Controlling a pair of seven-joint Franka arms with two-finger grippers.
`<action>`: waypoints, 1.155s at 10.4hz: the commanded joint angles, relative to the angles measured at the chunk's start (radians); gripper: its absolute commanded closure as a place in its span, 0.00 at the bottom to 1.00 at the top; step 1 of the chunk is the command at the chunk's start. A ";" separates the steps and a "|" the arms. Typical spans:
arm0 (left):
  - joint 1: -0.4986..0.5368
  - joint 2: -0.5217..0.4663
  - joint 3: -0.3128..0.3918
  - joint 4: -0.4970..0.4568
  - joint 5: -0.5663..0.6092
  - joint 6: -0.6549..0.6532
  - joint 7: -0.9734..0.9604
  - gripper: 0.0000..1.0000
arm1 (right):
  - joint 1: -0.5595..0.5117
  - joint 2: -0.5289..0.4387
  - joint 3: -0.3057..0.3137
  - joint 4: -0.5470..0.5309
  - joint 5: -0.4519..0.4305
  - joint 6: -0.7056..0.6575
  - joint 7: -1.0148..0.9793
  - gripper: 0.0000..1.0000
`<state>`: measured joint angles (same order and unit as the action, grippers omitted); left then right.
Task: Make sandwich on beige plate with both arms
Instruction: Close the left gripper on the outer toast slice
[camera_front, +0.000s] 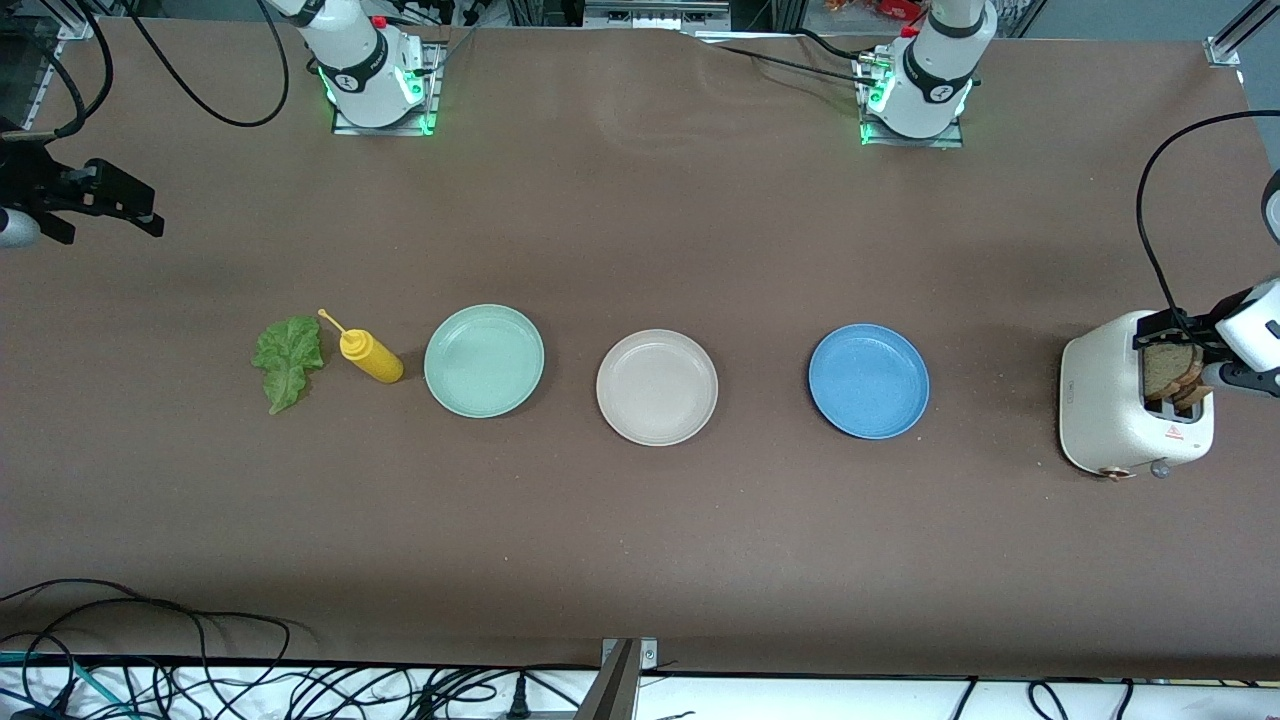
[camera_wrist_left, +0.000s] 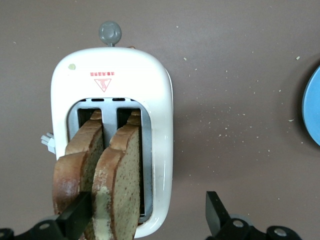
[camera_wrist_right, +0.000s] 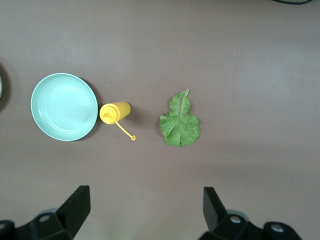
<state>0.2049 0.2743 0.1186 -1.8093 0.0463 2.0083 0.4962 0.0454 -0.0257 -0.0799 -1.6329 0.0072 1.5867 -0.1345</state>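
Left tool (camera_wrist_left: 142, 220) wide open, over toaster (camera_wrist_left: 112, 95)

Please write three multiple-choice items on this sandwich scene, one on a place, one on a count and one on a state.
1. Where are the bread slices?
A. in the toaster
B. on the beige plate
C. beside the lettuce leaf

2. How many plates lie on the table?
A. two
B. three
C. four

3. How is the left gripper?
A. shut on a slice
B. open over the toaster
C. shut on the bottle

Answers:
1. A, both slices stand in the toaster's slots.
2. B, the mint green plate, the beige plate and the blue plate lie in a row.
3. B, its fingers stand wide apart above the toaster.
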 joint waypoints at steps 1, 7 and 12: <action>0.013 -0.010 -0.010 -0.022 0.017 0.024 0.015 0.00 | 0.001 -0.005 0.000 0.007 0.008 -0.010 0.007 0.00; 0.027 0.022 -0.011 -0.028 0.015 0.060 0.059 0.10 | 0.001 -0.005 0.000 0.007 0.008 -0.010 0.007 0.00; 0.044 0.025 -0.010 -0.025 0.017 0.050 0.186 1.00 | 0.001 -0.002 0.000 0.004 0.010 -0.019 0.007 0.00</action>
<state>0.2300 0.3005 0.1183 -1.8318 0.0463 2.0574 0.6360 0.0454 -0.0248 -0.0799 -1.6336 0.0072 1.5824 -0.1345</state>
